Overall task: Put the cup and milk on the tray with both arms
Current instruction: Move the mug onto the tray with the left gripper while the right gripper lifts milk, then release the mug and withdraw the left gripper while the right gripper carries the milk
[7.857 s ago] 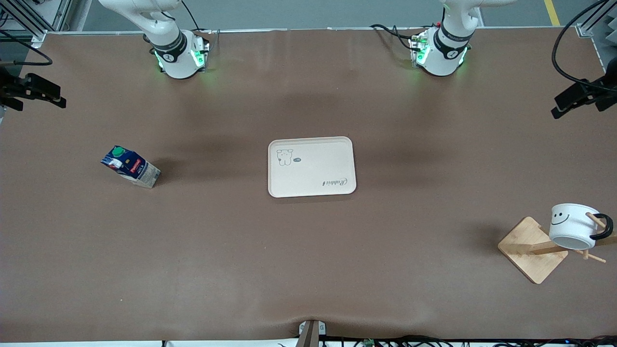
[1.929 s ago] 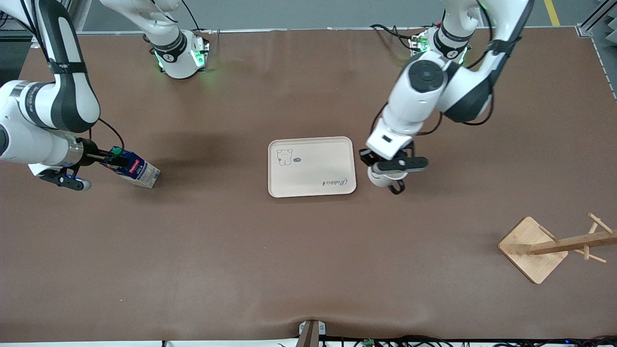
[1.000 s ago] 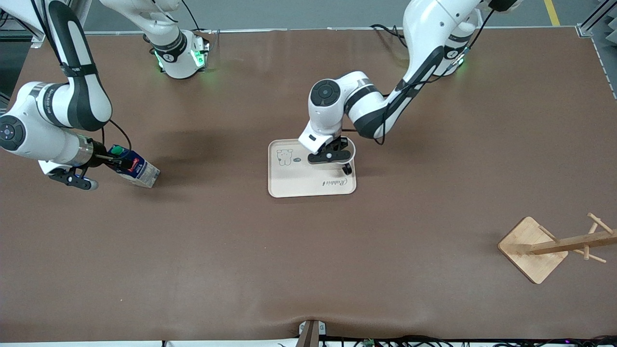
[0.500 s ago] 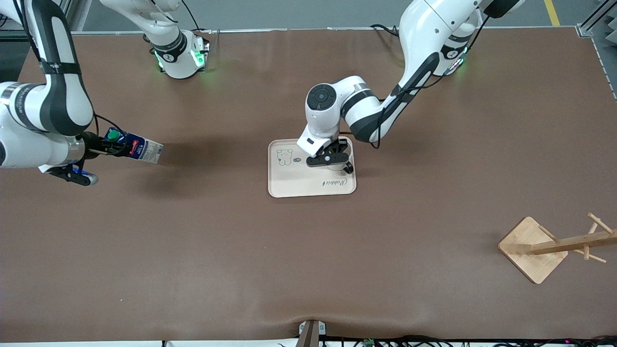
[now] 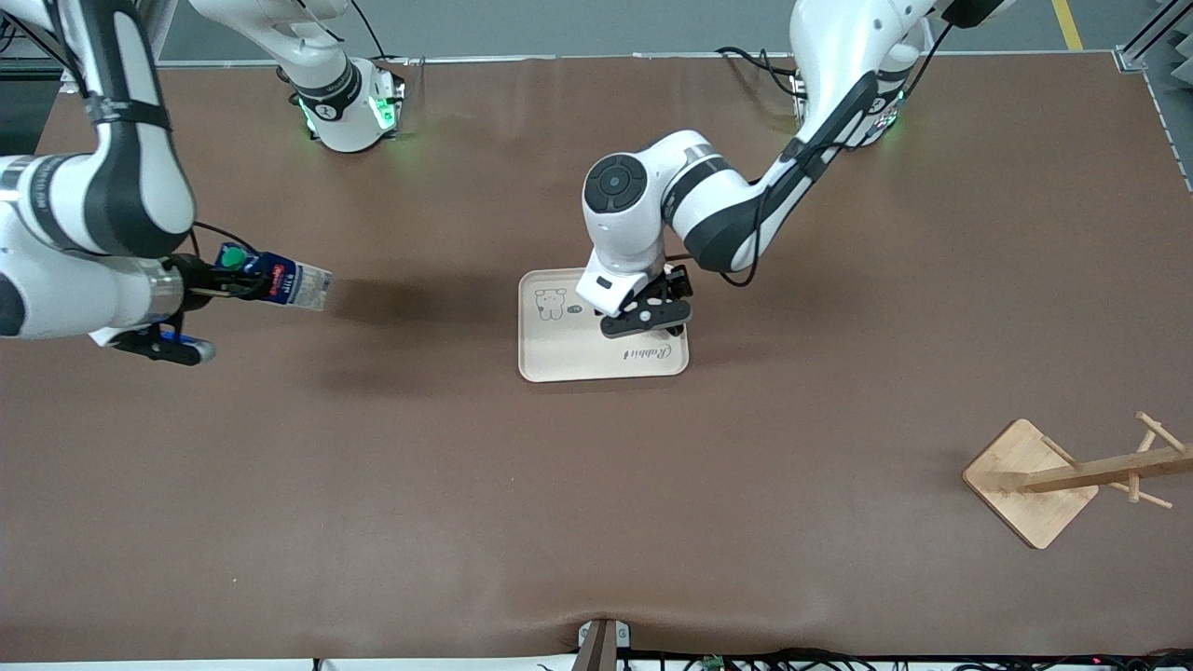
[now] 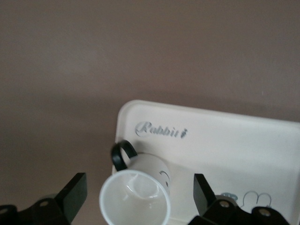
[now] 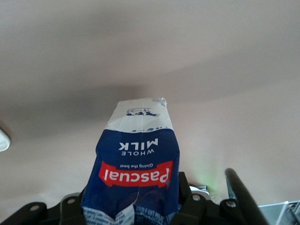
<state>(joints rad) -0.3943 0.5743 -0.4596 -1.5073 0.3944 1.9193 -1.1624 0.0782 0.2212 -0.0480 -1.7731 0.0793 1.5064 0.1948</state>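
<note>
The white cup (image 6: pixel 136 197) with its black handle stands on the cream tray (image 5: pixel 559 359), beside the word "Rabbit" near the tray's edge toward the left arm's end (image 6: pixel 243 140). My left gripper (image 5: pixel 648 317) hangs right over it, with its jaws open and a gap to the cup on each side (image 6: pixel 138 190). In the front view the gripper hides the cup. My right gripper (image 5: pixel 219 280) is shut on the cap end of the blue milk carton (image 5: pixel 284 281). It holds the carton roughly upright in the air over the table toward the right arm's end (image 7: pixel 136 173).
A wooden mug rack (image 5: pixel 1030 480) with bare pegs stands near the front camera at the left arm's end of the table. Bare brown table lies between the carton and the tray.
The left arm brought the cup from the rack to the tray and now stands open over it. The right gripper lifted the milk off the table and moved it slightly toward the tray.
</note>
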